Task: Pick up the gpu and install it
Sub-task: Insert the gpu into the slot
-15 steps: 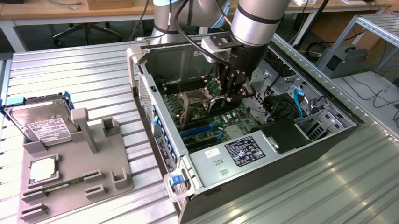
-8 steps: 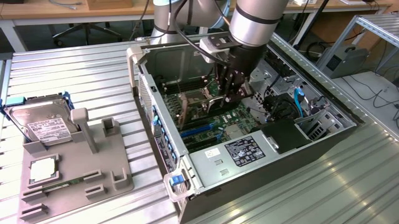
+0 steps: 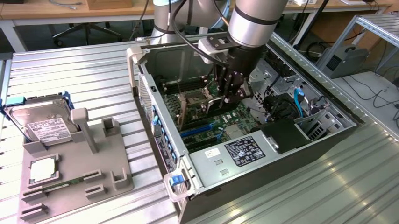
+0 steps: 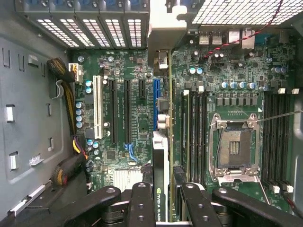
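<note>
A: Where's the gpu?

B: The gpu (image 4: 160, 189) is in the gripper (image 4: 164, 185), inside the case (image 3: 249, 182), over the board (image 4: 137, 109). The wrist view sees it edge-on, label strip toward the camera.

A: Jaw state?

B: Narrow and clamped on the card. The fingers (image 4: 141, 201) sit one on each face.

A: Key relation?

B: Card versus blue slot (image 4: 155, 99). The card's long axis runs parallel to that slot, out from the gripper toward the rear wall of the case. In the exterior view I judge that axis at roughly 8-to-2 o'clock. The slots there lie at about 7 o'clock from the gripper (image 3: 227, 95), close under it.

A: Lined up?

B: Near it. In the wrist view the card's edge looks just beside the blue slot, on the side toward the socket (image 4: 234, 149). It's one arm, so there's no nearer-hand question.

A: Seated?

B: Cannot tell. The card's own body hides its connector edge, so I can't tell if it touches the slot.

A: Anything else hard to read?

B: The bracket end blends into the rear grille in the wrist view. In the exterior view the arm and gripper cover most of the card.

A: Outside the case?

B: The hard drive (image 3: 44, 123) is at 9 o'clock from the case in the exterior view. It's on the grey rack (image 3: 74, 182), well apart.
</note>
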Tool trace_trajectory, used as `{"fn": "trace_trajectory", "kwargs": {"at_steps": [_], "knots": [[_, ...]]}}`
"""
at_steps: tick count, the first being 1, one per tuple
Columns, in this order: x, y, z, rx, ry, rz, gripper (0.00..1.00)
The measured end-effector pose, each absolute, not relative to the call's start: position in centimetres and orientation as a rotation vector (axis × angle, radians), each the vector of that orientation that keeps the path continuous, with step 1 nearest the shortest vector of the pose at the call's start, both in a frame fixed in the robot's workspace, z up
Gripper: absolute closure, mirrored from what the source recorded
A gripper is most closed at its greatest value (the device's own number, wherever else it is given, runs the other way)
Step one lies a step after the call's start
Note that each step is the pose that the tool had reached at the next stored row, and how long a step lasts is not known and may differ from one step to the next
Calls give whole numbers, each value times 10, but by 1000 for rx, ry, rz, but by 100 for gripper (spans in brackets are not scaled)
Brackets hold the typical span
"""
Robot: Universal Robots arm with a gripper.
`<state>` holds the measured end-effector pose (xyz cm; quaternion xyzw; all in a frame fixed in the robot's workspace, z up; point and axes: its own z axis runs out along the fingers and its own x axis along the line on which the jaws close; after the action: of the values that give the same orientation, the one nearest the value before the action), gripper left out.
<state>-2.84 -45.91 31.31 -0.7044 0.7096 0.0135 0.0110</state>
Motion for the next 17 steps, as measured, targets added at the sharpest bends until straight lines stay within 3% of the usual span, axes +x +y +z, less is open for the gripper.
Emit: {"fn": "trace_trajectory", "kwargs": {"at_steps": [17], "knots": [[-30, -459, 313, -2198, 2214, 42, 73]]}}
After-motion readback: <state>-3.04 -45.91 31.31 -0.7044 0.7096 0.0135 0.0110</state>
